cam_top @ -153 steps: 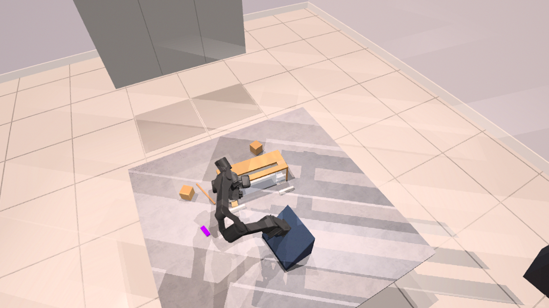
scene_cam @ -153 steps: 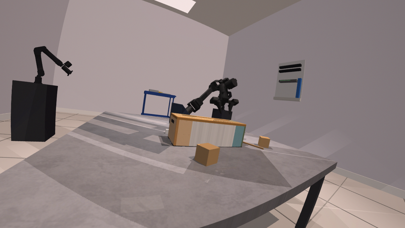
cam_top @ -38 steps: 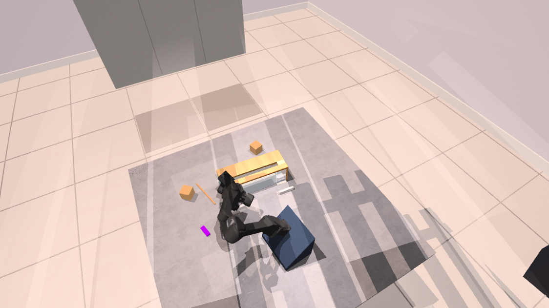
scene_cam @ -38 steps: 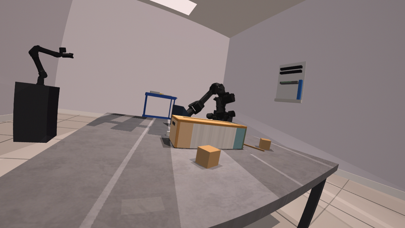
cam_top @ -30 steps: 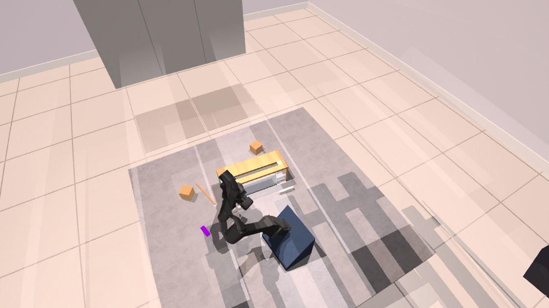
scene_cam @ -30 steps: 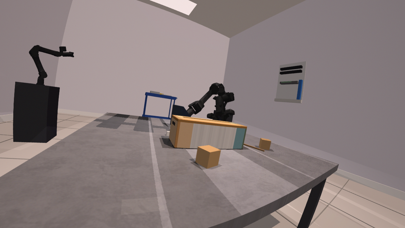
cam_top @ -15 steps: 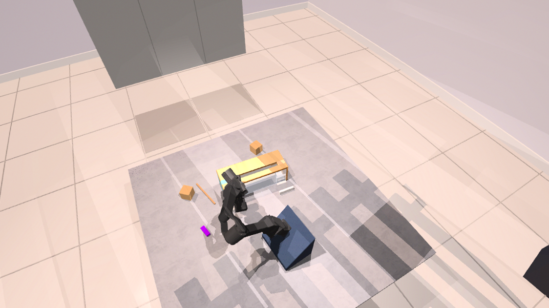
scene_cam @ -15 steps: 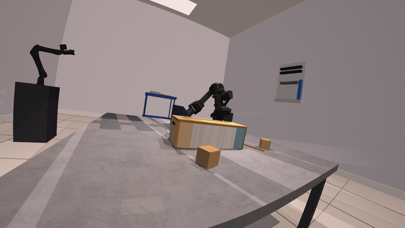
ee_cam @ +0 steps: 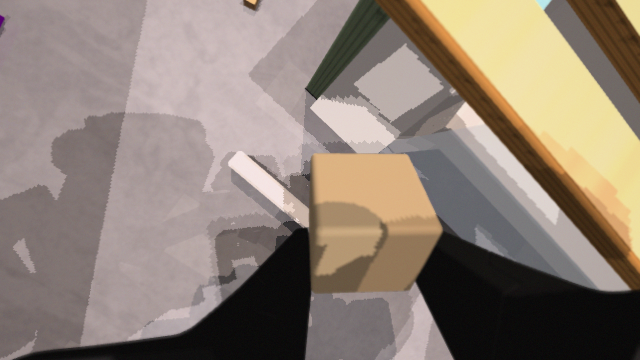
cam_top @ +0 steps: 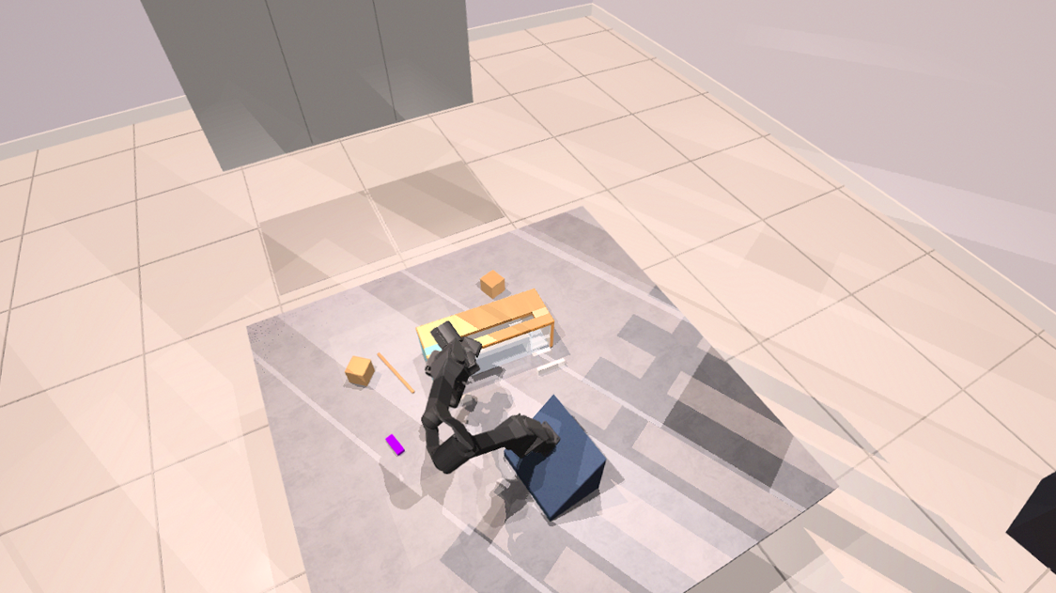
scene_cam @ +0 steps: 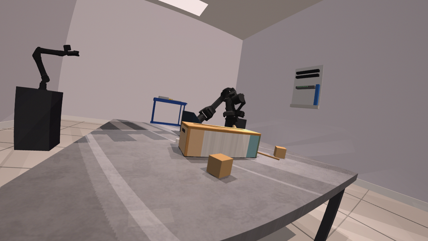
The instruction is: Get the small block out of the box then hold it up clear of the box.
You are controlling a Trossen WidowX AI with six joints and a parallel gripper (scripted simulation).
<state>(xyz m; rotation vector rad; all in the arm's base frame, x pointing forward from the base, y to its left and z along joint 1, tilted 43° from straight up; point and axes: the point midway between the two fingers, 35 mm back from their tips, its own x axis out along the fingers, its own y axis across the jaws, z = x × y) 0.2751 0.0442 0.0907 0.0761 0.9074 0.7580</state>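
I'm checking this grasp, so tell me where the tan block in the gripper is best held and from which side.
As it is held now: the gripper is shut on the tan block, one black finger on each of two opposite flat side faces, coming from above. The cube's parallel faces suit flat pads, and a grip low across its middle should keep it from twisting.

Table (scene_cam: 89, 191): grey, streaked with paler bands, dark leg at my far corner.
Box (scene_cam: 219, 140): rests flat on the table, orange top, pale striped back wall, teal end.
Cube behind the box (scene_cam: 219, 165): tan, sits on the table just beside the box's back wall.
Second cube (cam_top: 359, 370): tan, off the box's teal end.
Thin stick (cam_top: 395, 372): orange, lies flat between that cube and the box.
Purple chip (cam_top: 395, 444): flat, near my elbow.
White bar (ee_cam: 267, 187): lies flat below my wrist.
Blue base (cam_top: 565, 462): stands on the table, carries my arm.
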